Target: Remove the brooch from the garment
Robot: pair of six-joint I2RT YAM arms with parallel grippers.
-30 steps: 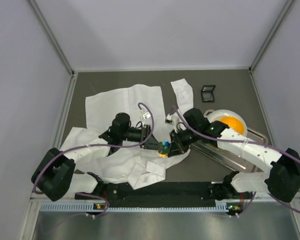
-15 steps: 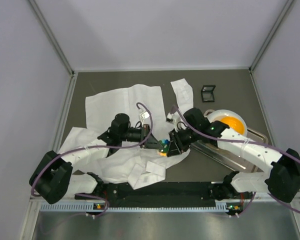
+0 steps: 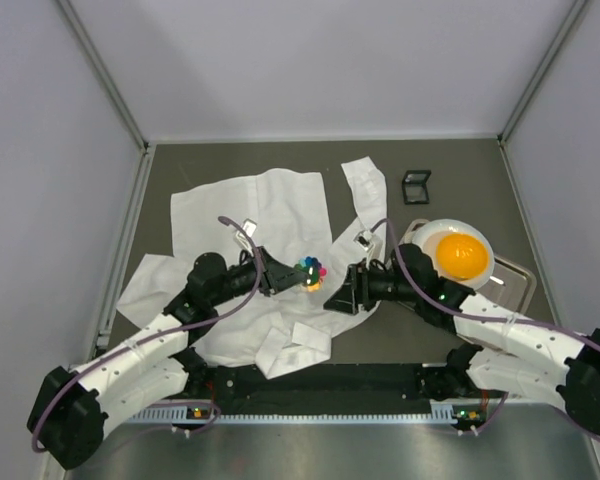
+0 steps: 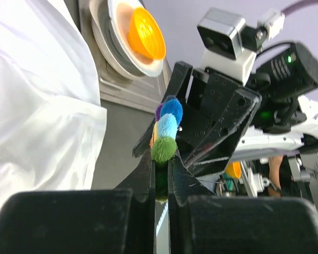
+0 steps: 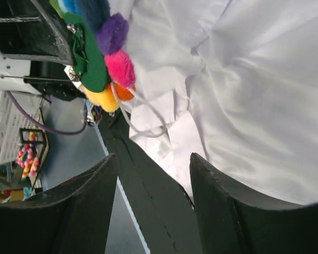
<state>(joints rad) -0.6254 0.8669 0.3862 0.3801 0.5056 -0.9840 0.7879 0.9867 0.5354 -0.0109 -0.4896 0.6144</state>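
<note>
- Left claw (image 4: pixel 160 159) clamped on the brooch (image 4: pixel 166 132), both fingers pressed together on the green petal at its lower edge; light blue, blue and purple petals stand above the tips.
- Brooch held over the shirt (image 3: pixel 250 210) near its right side, between the two claws; in the left wrist view the white cloth lies apart from it, off to the left.
- Right claw (image 5: pixel 151 185) stands apart, nothing between its fingers; it faces the brooch from just beside, not touching.
- From the right wrist, purple, pink, yellow and orange petals show at upper left, a thin pale loop hanging under them; creased white cloth fills the right.
- Shirt lies spread on the dark table (image 3: pixel 450 170); a white bowl (image 3: pixel 430 236) with orange inside sits on a metal tray (image 3: pixel 515 275) at right.
</note>
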